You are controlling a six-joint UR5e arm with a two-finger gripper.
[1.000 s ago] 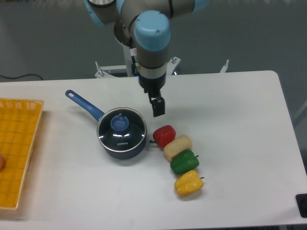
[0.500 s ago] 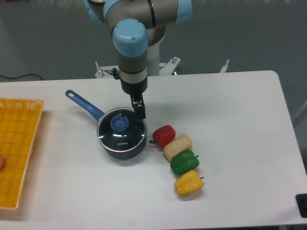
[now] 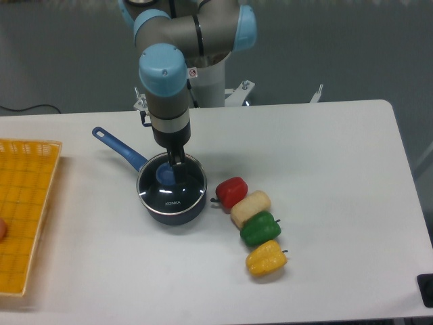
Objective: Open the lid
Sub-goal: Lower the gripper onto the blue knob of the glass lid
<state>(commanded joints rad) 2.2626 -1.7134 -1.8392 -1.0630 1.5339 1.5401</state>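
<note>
The round glass lid [image 3: 172, 193] with white "KONKA" lettering rests on the dark blue long-handled saucepan [image 3: 122, 150] left of the table's middle. Its blue centre knob [image 3: 164, 175] shows partly beside the gripper. My gripper [image 3: 175, 161] hangs straight down over the knob, its dark fingers right at the knob's top edge. From this view I cannot make out whether the fingers are open or shut, or whether they touch the knob.
A diagonal row of toy vegetables lies right of the pan: red pepper [image 3: 231, 191], beige piece [image 3: 251, 208], green pepper [image 3: 260, 228], yellow pepper [image 3: 266, 258]. A yellow basket [image 3: 27, 203] sits at the left edge. The arm's base stands behind the table.
The gripper has swept left from above the red pepper's far side to directly over the lid's knob and come lower. The lid and pan have not moved.
</note>
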